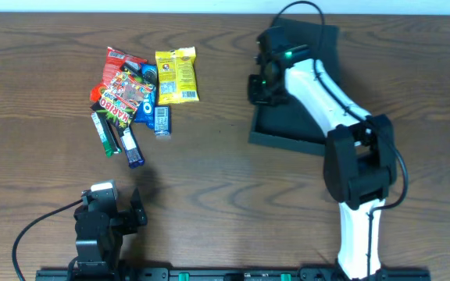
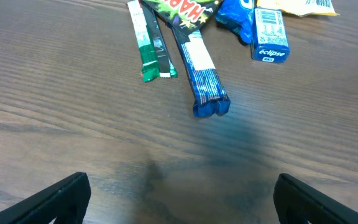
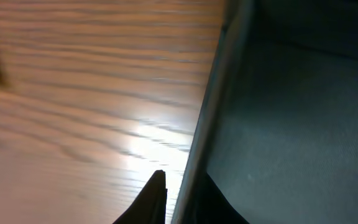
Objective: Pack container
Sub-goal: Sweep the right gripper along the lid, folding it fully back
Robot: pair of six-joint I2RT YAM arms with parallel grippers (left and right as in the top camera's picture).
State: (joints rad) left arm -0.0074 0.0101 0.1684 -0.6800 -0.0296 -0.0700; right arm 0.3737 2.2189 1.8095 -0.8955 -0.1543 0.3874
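The container (image 1: 287, 125) is a dark teal-black shallow box at the right of the table, its flap lid open at the back. My right gripper (image 1: 262, 87) is at its left wall. In the right wrist view one finger is outside and one inside the wall (image 3: 216, 99), with the gripper (image 3: 182, 193) shut on it. A pile of snacks lies at the left: a yellow packet (image 1: 176, 76), a Haribo bag (image 1: 123, 97), a blue bar (image 1: 132, 147) and a green stick (image 1: 102, 133). My left gripper (image 1: 119, 201) is open and empty at the front left, short of the blue bar (image 2: 202, 78).
A red packet (image 1: 123, 62) and a blue Eclipse gum pack (image 1: 162, 119) also lie in the pile. The gum pack (image 2: 270, 34) and green stick (image 2: 143, 46) show in the left wrist view. Bare wood lies between the pile and the container.
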